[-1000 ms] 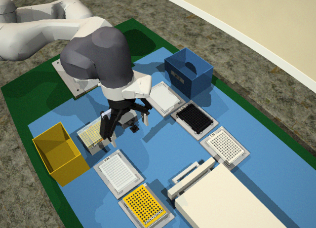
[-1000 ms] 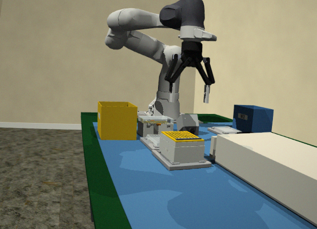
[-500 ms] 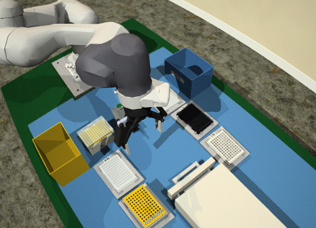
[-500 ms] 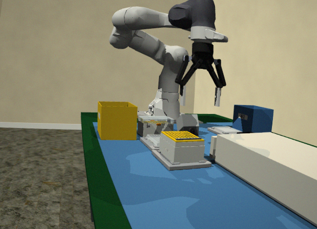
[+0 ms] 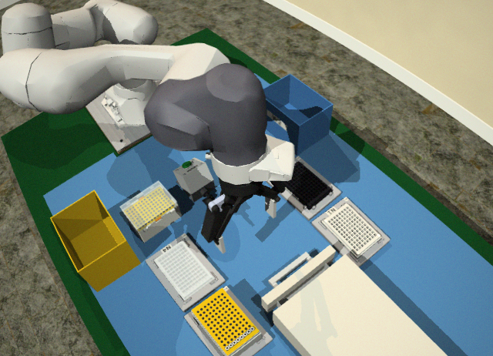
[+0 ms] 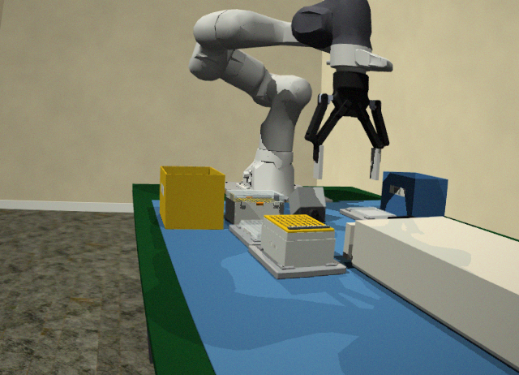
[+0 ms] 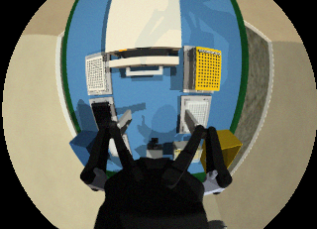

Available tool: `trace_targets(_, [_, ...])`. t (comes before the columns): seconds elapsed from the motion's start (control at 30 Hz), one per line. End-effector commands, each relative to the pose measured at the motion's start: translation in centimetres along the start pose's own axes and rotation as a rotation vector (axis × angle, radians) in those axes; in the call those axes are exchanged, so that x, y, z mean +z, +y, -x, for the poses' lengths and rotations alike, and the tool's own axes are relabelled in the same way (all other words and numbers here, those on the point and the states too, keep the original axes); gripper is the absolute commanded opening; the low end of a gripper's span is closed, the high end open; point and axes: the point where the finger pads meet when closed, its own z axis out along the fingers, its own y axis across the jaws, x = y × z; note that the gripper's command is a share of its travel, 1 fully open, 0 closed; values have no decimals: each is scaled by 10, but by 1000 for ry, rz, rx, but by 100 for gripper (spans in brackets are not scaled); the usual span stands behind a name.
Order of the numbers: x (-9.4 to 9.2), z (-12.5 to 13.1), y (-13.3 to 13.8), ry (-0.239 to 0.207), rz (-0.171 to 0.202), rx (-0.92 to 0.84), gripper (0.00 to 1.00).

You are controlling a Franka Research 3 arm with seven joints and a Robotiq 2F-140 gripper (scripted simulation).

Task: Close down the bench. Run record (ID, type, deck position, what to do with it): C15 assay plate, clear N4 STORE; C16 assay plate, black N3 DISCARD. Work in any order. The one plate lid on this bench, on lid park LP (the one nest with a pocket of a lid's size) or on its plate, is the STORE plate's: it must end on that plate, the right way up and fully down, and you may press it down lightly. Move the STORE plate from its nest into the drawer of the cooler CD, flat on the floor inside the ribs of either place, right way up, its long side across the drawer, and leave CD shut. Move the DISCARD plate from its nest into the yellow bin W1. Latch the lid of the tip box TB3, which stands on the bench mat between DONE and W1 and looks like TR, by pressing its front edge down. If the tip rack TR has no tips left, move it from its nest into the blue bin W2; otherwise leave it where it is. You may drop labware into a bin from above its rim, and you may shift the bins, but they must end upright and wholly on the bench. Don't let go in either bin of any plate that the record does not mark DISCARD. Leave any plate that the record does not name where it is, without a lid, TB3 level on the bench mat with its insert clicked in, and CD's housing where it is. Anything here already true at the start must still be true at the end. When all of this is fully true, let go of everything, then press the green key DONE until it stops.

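Observation:
My gripper (image 5: 246, 226) is open and empty, high above the middle of the deck; it also shows in the exterior view (image 6: 347, 163). The clear plate (image 5: 182, 269) sits in nest N4 without a lid. The black plate (image 5: 307, 185) sits in its nest, partly hidden by my wrist. The lid park with a pale lid (image 6: 366, 213) shows in the exterior view. The tip box TB3 (image 5: 149, 209) stands between the DONE key (image 5: 186, 164) and the yellow bin (image 5: 89, 234). The yellow tip rack TR (image 5: 224, 320) has a row of tips along its front edge.
The blue bin (image 5: 300, 109) stands at the far side. The cream cooler (image 5: 350, 312) fills the near right, its drawer front and handle (image 5: 298, 277) facing the deck. A white plate (image 5: 350, 229) sits in a nest beside the cooler.

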Motion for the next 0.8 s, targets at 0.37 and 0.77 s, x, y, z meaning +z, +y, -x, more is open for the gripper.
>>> trace_targets(0.37, [5,-46,-20,4,4,2,87])
trace_targets(0.77, [11,-89,-40,4,4,2,87])
